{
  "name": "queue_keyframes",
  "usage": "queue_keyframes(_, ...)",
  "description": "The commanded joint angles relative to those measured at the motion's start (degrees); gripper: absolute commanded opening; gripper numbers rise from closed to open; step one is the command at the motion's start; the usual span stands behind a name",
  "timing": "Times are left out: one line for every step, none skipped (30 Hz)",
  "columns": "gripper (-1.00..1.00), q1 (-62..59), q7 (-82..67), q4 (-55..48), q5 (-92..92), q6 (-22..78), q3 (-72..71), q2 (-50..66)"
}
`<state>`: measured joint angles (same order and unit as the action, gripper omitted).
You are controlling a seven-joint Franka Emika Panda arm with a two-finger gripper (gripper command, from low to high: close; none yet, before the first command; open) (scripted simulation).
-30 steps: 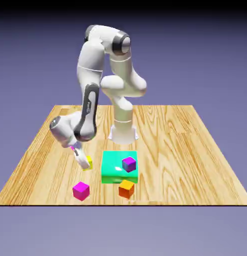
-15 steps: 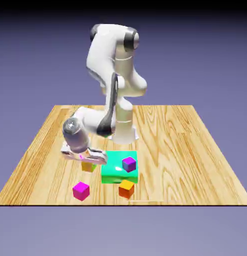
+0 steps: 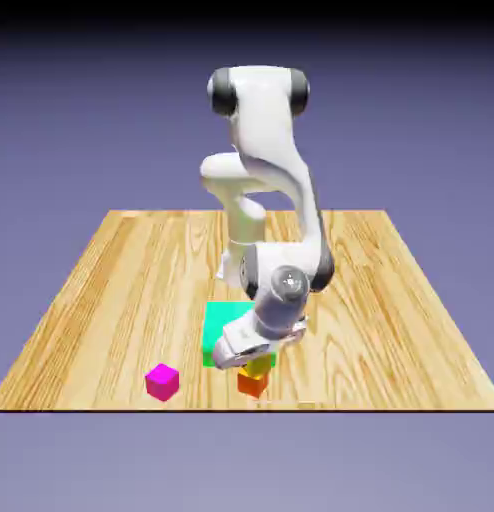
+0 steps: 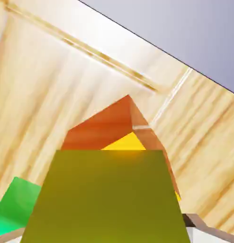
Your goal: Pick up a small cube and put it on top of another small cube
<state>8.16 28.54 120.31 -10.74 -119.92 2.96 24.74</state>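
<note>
A: Exterior view: arm bent low at lower middle of frame, gripper (image 3: 253, 358) down over the orange cube (image 3: 253, 383) near the table's (image 3: 111, 270) front edge. Yellow cube (image 3: 259, 364) shows as a sliver under the hand, just above the orange one. Touching or apart?

B: Cannot tell from there. Hand view: yellow cube (image 4: 107, 199) fills the bottom, large, pinched between the fingers; orange cube (image 4: 109, 126) directly beyond it, its top partly covered.

A: Other items?

B: Green flat block (image 3: 219, 322) behind the hand, mostly hidden; magenta cube (image 3: 162, 381) at lower left, well apart.
</note>
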Motion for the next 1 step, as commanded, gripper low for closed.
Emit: queue_keyframes(1.00,0.16,-0.23,-1.23,0.26,2.49,-0.15,-1.26)
